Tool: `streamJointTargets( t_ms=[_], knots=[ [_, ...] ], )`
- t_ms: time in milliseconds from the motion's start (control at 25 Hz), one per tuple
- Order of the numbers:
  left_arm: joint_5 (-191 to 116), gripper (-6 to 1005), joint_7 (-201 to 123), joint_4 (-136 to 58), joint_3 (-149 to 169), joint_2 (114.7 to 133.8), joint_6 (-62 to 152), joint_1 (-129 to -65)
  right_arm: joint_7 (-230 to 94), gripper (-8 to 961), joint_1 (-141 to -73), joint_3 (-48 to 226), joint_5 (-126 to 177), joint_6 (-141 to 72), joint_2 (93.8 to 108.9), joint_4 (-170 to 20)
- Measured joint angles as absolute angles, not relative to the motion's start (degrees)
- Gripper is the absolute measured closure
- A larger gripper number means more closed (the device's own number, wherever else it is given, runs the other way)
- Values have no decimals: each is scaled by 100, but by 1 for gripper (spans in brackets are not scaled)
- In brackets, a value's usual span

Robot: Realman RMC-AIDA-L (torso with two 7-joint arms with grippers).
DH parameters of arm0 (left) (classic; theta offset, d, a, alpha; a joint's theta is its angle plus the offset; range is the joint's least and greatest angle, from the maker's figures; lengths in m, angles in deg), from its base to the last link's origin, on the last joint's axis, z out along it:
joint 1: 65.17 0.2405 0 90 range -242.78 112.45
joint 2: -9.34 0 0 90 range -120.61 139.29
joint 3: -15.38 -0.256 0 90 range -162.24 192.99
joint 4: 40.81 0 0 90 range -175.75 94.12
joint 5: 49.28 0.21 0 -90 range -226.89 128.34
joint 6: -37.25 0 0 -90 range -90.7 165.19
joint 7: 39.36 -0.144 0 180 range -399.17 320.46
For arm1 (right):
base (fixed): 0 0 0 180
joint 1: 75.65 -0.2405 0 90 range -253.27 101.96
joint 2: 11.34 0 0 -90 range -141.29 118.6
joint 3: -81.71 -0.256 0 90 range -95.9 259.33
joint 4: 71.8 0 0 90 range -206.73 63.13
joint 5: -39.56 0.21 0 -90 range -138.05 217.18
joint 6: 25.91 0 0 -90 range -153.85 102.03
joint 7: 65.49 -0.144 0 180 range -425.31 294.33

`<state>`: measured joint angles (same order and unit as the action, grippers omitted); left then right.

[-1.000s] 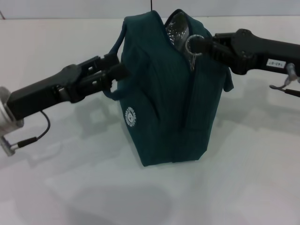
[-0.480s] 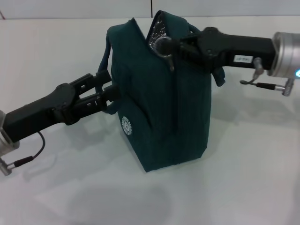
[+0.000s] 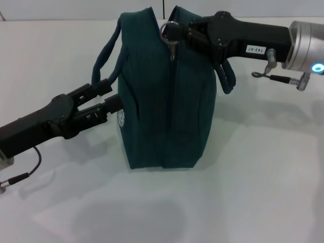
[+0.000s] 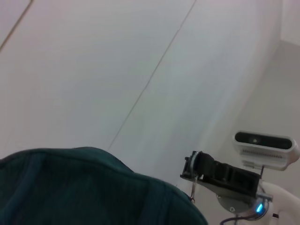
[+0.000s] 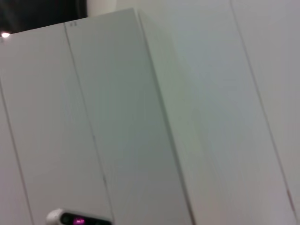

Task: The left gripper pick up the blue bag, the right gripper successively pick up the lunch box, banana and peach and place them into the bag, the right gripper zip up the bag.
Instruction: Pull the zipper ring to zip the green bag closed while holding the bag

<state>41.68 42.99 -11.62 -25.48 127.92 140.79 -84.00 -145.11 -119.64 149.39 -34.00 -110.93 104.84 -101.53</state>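
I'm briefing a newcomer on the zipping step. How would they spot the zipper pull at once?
Find the blue bag standing upright mid-table between the two arms. At its top edge, held in the right gripper, is the zipper pull: a silver metal ring, the only shiny thing against dark teal fabric.

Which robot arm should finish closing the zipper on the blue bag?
The right one, probably. The right gripper is already at the ring zipper pull on top of the blue bag, while the left gripper is open and empty beside the bag.
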Motion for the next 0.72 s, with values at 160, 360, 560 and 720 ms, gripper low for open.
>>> streamJointTargets(
  t_ms=[160,360,560,720],
  knots=[
    [4159,116,4134,-1160,-2549,12843,13795,-8413,-14493,886,-12004,14957,-3383,-10916,10484,-10149],
    [4159,116,3818,-1215,-2561,12884,13439,-8481,-14458,886,-12048,15019,-3359,-10814,10485,-10142],
    [4248,115,3839,-1218,-2617,12889,13404,-8594,-14416,885,-12060,15110,-3253,-10718,10484,-10141],
    [4258,115,3865,-1221,-2756,12886,13546,-8647,-14384,884,-12091,15270,-3183,-10585,10484,-10142]
  ],
)
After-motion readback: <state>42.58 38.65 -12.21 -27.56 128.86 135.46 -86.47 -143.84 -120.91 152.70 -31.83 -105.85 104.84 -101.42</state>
